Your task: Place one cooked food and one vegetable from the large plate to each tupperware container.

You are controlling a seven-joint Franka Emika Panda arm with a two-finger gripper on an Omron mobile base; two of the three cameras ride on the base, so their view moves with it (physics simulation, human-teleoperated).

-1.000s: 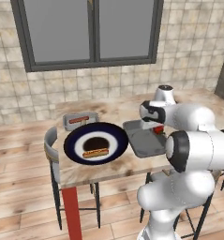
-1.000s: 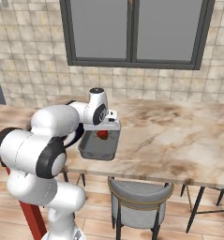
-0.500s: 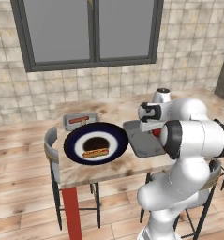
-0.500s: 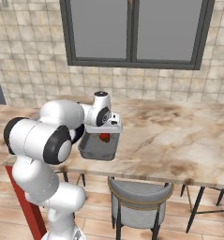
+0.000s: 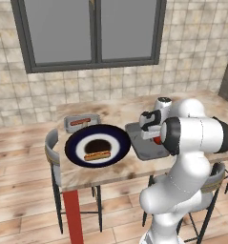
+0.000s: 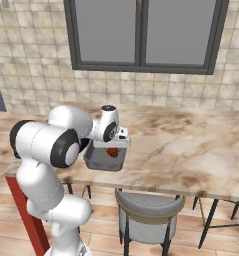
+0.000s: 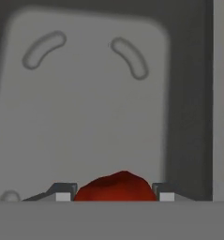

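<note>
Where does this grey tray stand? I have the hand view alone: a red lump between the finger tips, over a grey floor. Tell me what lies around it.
Observer: That shallow grey rectangular tray stands at the table's front edge, just right of the big round navy-rimmed plate.
Operator: Report what is on the plate.
Observer: One hot dog in a bun, at the front of the plate's dark centre.
Operator: Now find the other container.
Observer: The second grey tray stands behind the plate and holds a reddish sausage.
</note>
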